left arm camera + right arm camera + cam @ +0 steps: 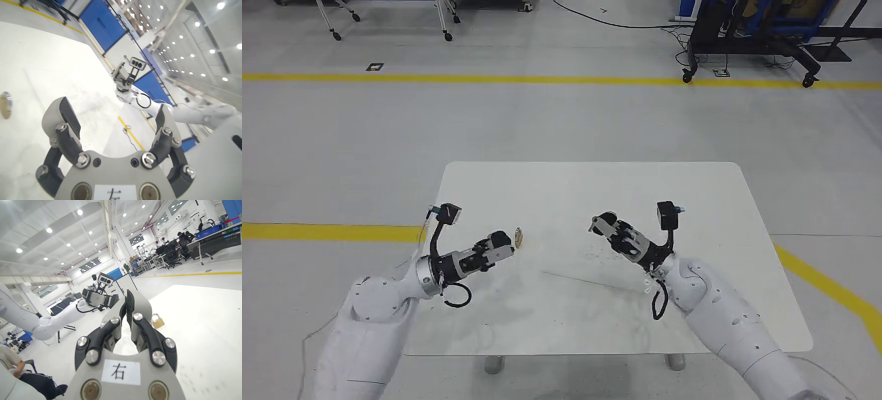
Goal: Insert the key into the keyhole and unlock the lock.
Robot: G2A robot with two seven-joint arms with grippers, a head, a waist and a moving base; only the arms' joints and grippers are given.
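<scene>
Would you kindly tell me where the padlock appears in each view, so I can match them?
Top view: padlock on the white table, just off the left gripper tip.
Left wrist view: padlock on the table beside the open left gripper, at the frame edge.
Right wrist view: padlock on the table beyond the right gripper, partly hidden.
Shared landmark: the left gripper.
</scene>
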